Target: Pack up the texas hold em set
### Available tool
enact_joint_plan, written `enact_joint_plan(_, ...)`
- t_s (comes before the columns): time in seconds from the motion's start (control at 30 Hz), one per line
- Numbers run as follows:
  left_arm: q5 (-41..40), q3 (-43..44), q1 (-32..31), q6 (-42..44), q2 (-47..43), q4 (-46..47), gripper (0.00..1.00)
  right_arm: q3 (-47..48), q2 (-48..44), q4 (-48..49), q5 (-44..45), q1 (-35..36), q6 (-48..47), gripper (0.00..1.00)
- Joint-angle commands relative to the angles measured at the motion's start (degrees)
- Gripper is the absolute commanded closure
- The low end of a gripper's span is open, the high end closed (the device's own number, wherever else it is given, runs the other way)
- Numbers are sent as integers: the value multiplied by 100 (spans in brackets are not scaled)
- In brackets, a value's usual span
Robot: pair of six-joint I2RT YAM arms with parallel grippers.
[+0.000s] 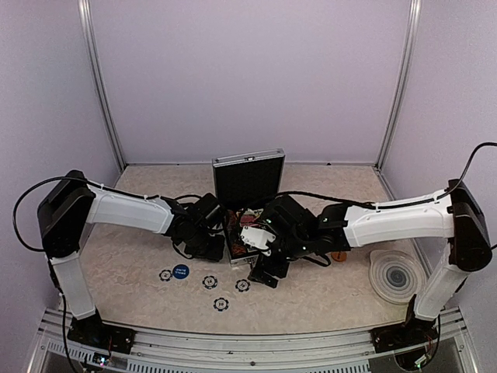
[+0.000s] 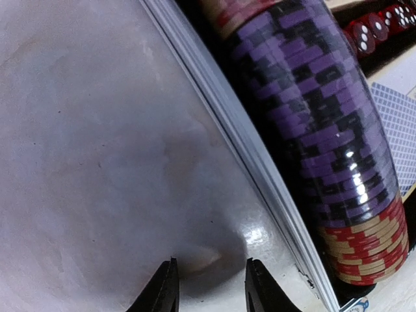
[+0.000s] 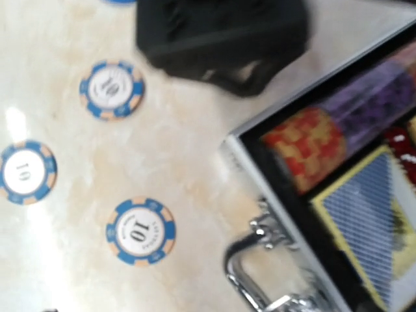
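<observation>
Left pincer [image 2: 208, 289]: standing released, gripping nothing, hovering over the surface [image 2: 97, 162] just left of the case [image 1: 248, 179].
Right pincer [image 1: 265, 272]: gaping wide and empty at the case's near edge.
Case: sitting open mid-surface, lid standing upright at the far side, chip rows [image 2: 312, 117] and cards [image 3: 364, 214] lying inside.
Loose chips [image 3: 140, 231]: lying near-left of the case.

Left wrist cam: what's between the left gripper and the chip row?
From the left gripper: bare table, then the case's silver rim, with the chip row right behind it. The left wrist view shows this.
</observation>
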Motion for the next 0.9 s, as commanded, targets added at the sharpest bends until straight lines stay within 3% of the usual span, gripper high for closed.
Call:
enact_joint_plan(0.0,-183,-1,94,-119,-108,-11,65,294,558,-88,-55,187,-261,1)
enact_joint_plan(0.2,-412,119,300,-97,-528,-383,63,872,1389,-483,267,447,-436,1)
enact_joint_plan(0.3,-533,202,452,17,-850,-599,50,1004,1611,-495,173,490,-485,1)
enact_joint_plan(0.4,-719,251,623,175,-1080,-811,44,1074,1783,-467,261,491,-504,1)
enact_joint_plan(0.87,-1330,365,936,816,-1744,-1240,41,1253,2231,-643,76,485,-520,3)
